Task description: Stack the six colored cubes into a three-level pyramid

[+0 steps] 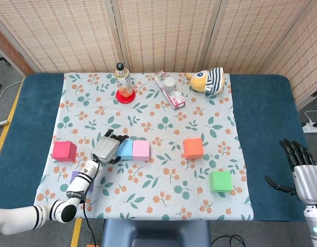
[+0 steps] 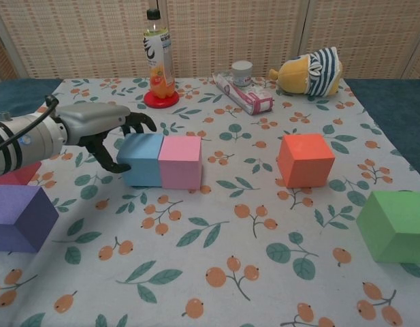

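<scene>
The blue cube (image 1: 126, 149) (image 2: 141, 159) stands flush against the pink cube (image 1: 141, 150) (image 2: 180, 161) in the cloth's middle left. My left hand (image 1: 107, 149) (image 2: 104, 126) cups the blue cube's left side, fingers spread over its far top edge and thumb low at its front. The red cube (image 1: 64, 151) (image 2: 15, 174) and the purple cube (image 1: 81, 180) (image 2: 20, 218) lie at the left, the purple one partly behind my forearm. To the right are the orange cube (image 1: 192, 147) (image 2: 305, 159) and the green cube (image 1: 220, 181) (image 2: 395, 226). My right hand (image 1: 303, 172) hangs open over the table's right edge.
At the back of the flowered cloth (image 1: 148, 195) stand a drink bottle (image 1: 123, 80) on a red coaster, a flat snack pack (image 1: 170, 92) with a small jar, and a striped plush toy (image 1: 207, 81). Blue table covering (image 1: 261, 128) flanks the cloth.
</scene>
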Robot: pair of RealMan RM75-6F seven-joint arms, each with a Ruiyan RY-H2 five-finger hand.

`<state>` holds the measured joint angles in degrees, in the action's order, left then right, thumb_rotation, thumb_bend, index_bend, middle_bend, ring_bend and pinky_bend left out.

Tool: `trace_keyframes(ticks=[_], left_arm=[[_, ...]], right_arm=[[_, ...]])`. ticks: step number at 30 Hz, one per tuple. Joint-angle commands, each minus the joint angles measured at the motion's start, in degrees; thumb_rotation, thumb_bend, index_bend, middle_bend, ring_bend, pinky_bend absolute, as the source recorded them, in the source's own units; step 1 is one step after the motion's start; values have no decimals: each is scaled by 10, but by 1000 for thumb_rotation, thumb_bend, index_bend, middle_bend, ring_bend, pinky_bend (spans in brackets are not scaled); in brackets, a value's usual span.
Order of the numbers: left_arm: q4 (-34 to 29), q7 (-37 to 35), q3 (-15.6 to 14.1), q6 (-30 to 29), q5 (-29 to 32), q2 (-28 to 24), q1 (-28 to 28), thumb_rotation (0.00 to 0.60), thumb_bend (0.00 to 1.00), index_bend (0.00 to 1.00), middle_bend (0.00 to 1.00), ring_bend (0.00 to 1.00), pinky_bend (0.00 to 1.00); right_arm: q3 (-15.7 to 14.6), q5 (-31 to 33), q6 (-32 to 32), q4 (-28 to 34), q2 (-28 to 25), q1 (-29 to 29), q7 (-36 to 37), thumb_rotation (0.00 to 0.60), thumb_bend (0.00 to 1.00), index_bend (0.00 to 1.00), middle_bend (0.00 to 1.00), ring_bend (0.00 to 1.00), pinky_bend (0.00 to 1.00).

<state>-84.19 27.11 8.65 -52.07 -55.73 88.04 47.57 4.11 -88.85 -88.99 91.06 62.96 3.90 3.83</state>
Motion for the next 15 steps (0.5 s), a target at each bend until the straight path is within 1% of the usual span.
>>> trace_keyframes(ticks=[1, 15], left_arm=[[-3, 2, 0, 0, 4, 0, 2, 600, 341, 153, 314, 282, 118], [-5, 6, -4, -3, 15, 2, 4, 600, 340, 140, 312, 282, 118]], right_arm=[[0, 0, 0, -1, 0, 0, 1, 404, 0, 0, 60, 0, 111], [0, 0, -1, -4, 1, -3, 4, 404, 0, 0, 60, 0, 111]])
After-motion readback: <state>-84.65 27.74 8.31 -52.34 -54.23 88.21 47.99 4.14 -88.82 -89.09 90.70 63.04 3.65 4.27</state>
